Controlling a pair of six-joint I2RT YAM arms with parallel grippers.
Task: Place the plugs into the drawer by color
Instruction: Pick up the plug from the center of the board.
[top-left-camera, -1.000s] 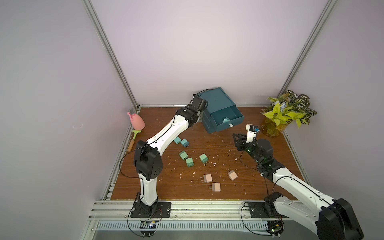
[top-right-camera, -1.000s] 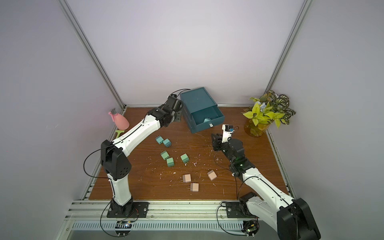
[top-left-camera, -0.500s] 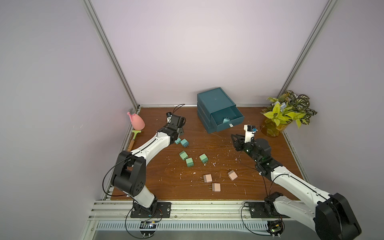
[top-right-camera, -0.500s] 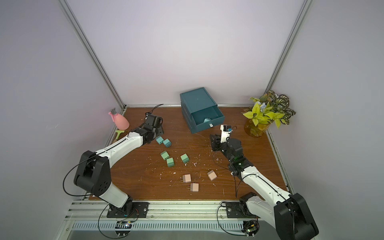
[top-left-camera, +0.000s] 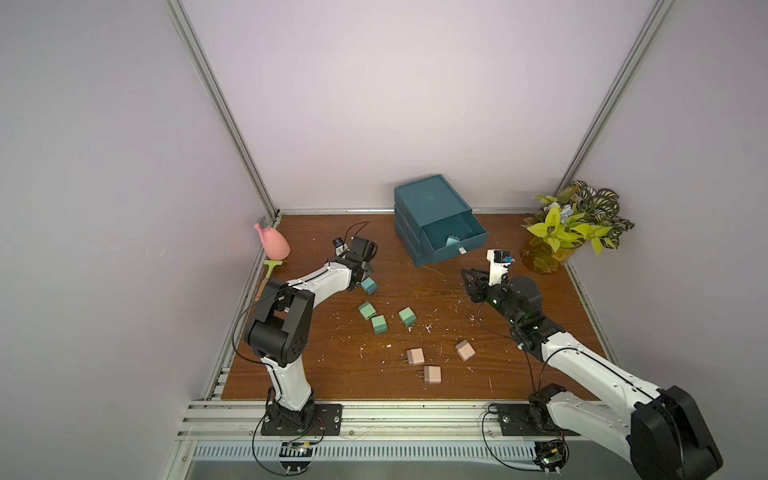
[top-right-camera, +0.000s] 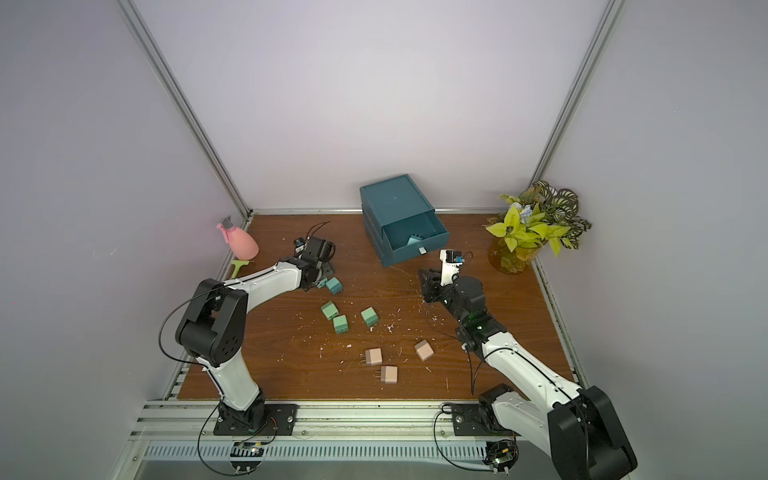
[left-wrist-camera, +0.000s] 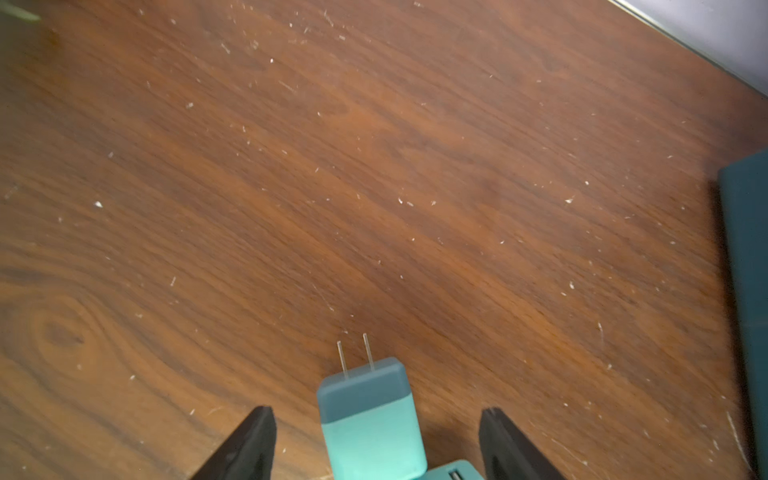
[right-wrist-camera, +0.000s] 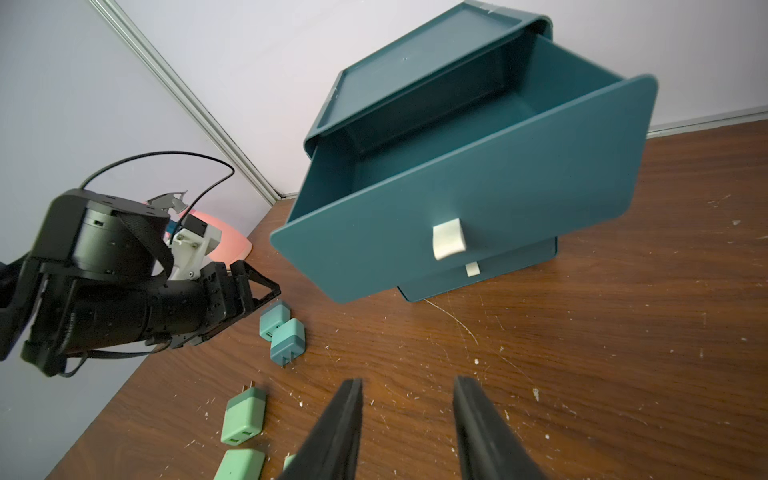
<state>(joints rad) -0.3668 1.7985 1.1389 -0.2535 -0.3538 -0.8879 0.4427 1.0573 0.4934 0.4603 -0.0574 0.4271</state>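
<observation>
**Teal plug (left-wrist-camera: 370, 419) on bench (left-wrist-camera: 374, 187), between wide jaws**

Left end effector (left-wrist-camera: 377, 410) straddles it without touching. Centre, then close on its flat sides, clear of the prongs (left-wrist-camera: 368, 352). Right end effector (right-wrist-camera: 408, 381), half-parted and empty, faces the open drawer (right-wrist-camera: 457, 187).

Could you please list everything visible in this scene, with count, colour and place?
teal-blue plugs: 3, teal-blue, one inside the open top drawer, two together on the table
green plugs: 3, green, mid-table
beige-pink plugs: 3, beige-pink, nearer the front
drawer chest: 1, dark teal, back
spray bottle: 1, pink, back left
hand tool: 1, green, beside bottle
potted plant: 1, yellow-green, back right
table: 1, brown wood
left end effector: black, open, straddling a teal-blue plug
right end effector: black, open, empty
</observation>
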